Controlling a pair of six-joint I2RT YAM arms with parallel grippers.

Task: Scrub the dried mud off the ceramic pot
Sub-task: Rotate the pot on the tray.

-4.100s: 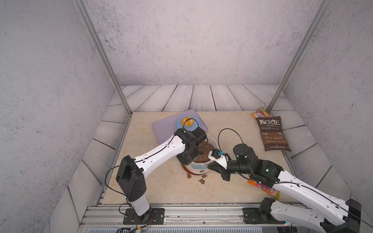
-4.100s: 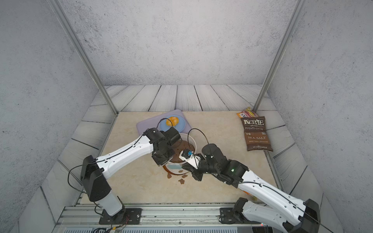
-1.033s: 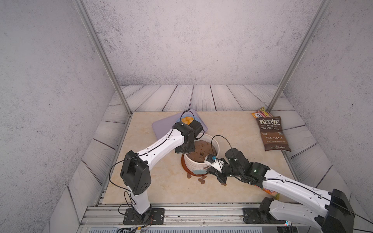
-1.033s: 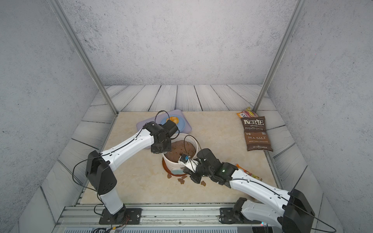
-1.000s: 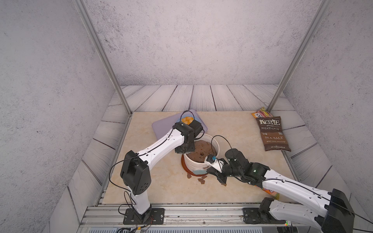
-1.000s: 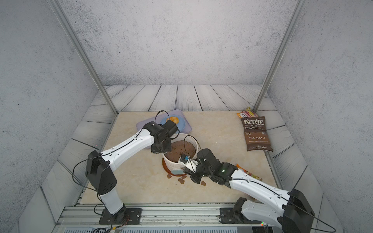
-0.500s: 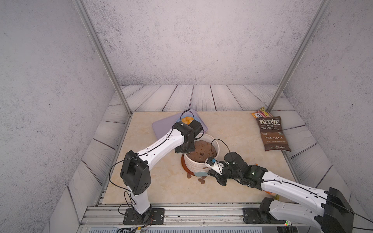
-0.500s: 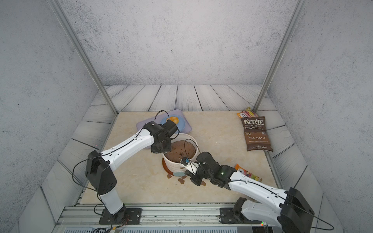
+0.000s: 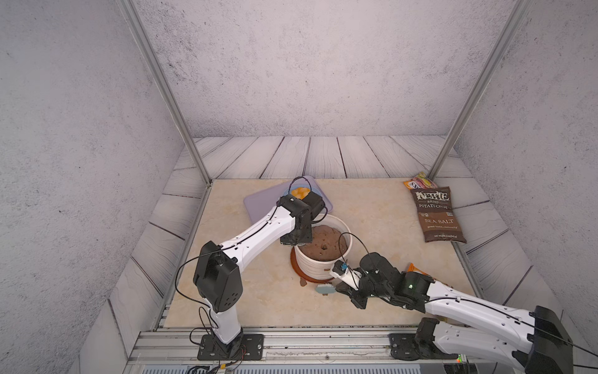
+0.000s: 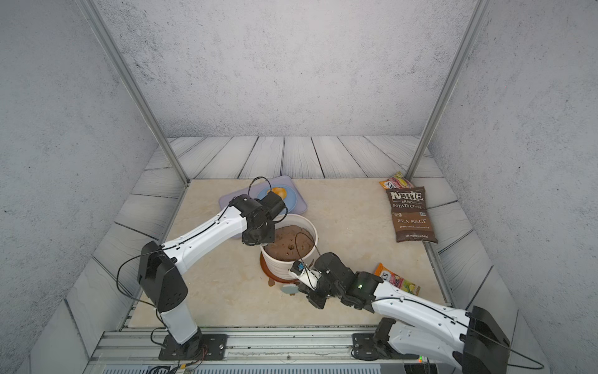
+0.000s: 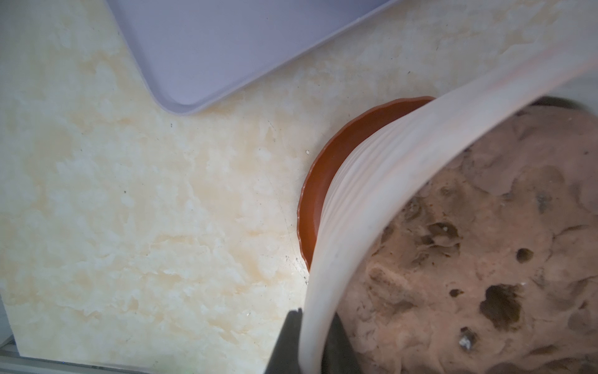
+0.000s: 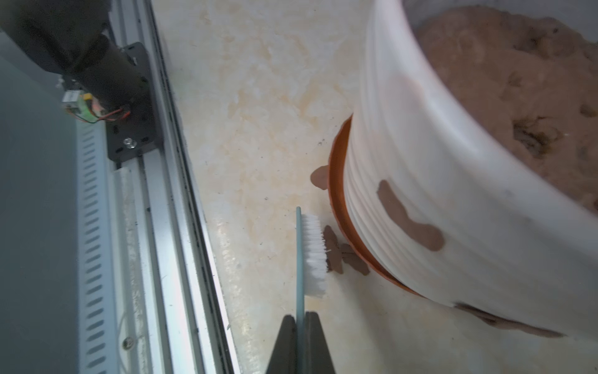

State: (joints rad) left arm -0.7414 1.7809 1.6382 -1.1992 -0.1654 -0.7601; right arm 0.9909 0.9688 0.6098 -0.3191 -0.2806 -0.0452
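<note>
The cream ribbed ceramic pot (image 9: pixel 318 262) (image 10: pixel 284 260), full of brown soil, stands on a rust-brown saucer (image 9: pixel 296 270). My left gripper (image 11: pixel 313 327) (image 9: pixel 296 241) is shut on the pot's rim at its left side, one finger outside and one inside. My right gripper (image 12: pixel 301 319) (image 9: pixel 343 286) is shut on a teal-backed brush (image 12: pixel 310 252) (image 10: pixel 289 289) with white bristles, held low in front of the pot, just off the saucer. Dried mud shows as a long patch (image 12: pixel 407 223) on the pot's wall, a smear (image 12: pixel 504 320) near its base, and flakes (image 12: pixel 333 249) on the table by the bristles.
A lilac tray (image 9: pixel 259 202) with a blue plate of orange pieces lies behind the pot. A Kettle chips bag (image 9: pixel 437 213) and a small snack packet (image 9: pixel 420 183) lie at the back right, another packet (image 10: pixel 396 278) beside my right arm. The metal rail (image 12: pixel 136 226) runs along the front.
My right gripper has drawn the brush down from the pot's front wall to table level, nearer the front edge. The left gripper keeps its hold on the rim.
</note>
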